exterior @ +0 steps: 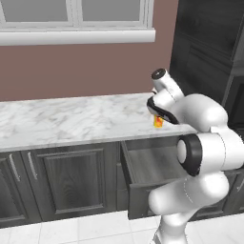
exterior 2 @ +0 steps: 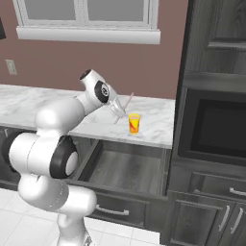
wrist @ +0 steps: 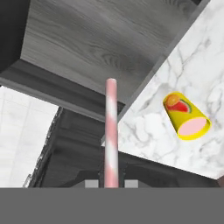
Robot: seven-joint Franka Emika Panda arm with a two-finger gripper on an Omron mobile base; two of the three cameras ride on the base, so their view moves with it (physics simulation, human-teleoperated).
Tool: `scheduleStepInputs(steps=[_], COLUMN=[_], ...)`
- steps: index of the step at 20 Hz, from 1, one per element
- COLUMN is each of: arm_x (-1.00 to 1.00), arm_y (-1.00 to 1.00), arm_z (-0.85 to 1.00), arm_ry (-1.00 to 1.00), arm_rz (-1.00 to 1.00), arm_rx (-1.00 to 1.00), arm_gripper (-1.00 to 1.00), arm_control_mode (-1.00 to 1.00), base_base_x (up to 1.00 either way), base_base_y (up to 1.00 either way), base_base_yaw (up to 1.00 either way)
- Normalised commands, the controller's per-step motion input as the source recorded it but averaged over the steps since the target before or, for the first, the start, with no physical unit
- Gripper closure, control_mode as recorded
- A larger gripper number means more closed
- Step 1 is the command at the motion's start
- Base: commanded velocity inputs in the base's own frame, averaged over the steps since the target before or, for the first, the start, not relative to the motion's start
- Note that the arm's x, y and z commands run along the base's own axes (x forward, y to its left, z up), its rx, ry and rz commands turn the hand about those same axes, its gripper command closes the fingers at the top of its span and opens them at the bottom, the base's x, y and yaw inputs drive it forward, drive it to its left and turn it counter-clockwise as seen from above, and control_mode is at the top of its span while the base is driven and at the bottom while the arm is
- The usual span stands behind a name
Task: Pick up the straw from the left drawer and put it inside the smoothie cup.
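Right base view: gripper (exterior 2: 116,108) at frame centre, above marble counter (exterior 2: 48,103), fingers pinched tight on the straw (exterior 2: 126,105), which slants up-right past them. Smoothie cup (exterior 2: 134,123) stands upright on counter just right of and below gripper, near counter's front edge. Left drawer (exterior 2: 126,168) is pulled open under it, lower centre. Hand view: straw rises from bottom centre, cup at mid right.
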Motion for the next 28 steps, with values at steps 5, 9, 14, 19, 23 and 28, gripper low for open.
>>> scheduleStepInputs(steps=[5,9,14,19,23,28], arm_x=[0.11,0.04,0.0,0.11,0.21,0.26], arm_y=[0.0,0.0,-0.02,-0.06,-0.15,-0.15], arm_z=[-0.01,-0.02,0.0,0.0,0.0,0.0], arm_ry=[-0.03,-0.05,-0.04,-0.07,-0.02,-0.04], arm_rz=[-0.05,-0.08,0.0,0.0,0.0,0.0], arm_rx=[-0.15,0.0,0.0,-0.01,-0.04,-0.03], arm_gripper=[1.0,1.0,1.0,1.0,1.0,1.0], arm_control_mode=[-1.0,-1.0,-1.0,-1.0,-1.0,-1.0], base_base_x=[0.0,0.0,0.0,0.0,0.0,0.0], base_base_y=[0.0,0.0,0.0,0.0,0.0,0.0], base_base_yaw=[0.0,0.0,0.0,0.0,0.0,0.0])
